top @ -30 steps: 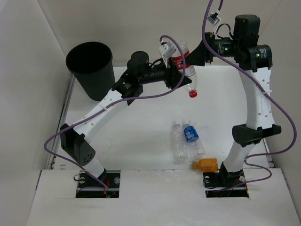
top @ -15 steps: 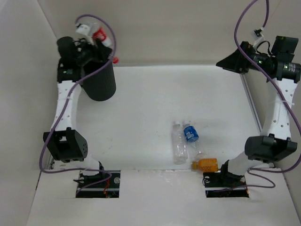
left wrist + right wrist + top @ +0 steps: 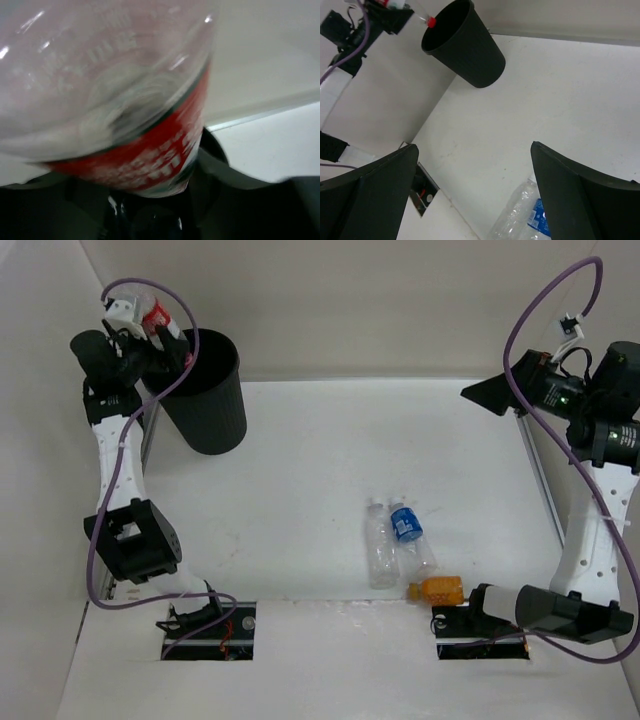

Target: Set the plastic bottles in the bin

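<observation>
Tabletop (image 3: pixel 300 460) white (bin (image 3: pixel 215 410) near pale walls (image 3: pixel 350 300))

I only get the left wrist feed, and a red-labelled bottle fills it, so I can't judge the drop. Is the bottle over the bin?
Observer: Nearly. The top view shows the red-labelled bottle tilted at the left rim of the bin.
Operator: Which end points at the bin?
Observer: The cap end. In the right wrist view, the red cap sits right at the edge of the opening.
Operator: What is left on the table?
Observer: Three bottles lie close together near the right arm's base: a plain bottle, a blue-labelled bottle and a stubby orange bottle.
</observation>
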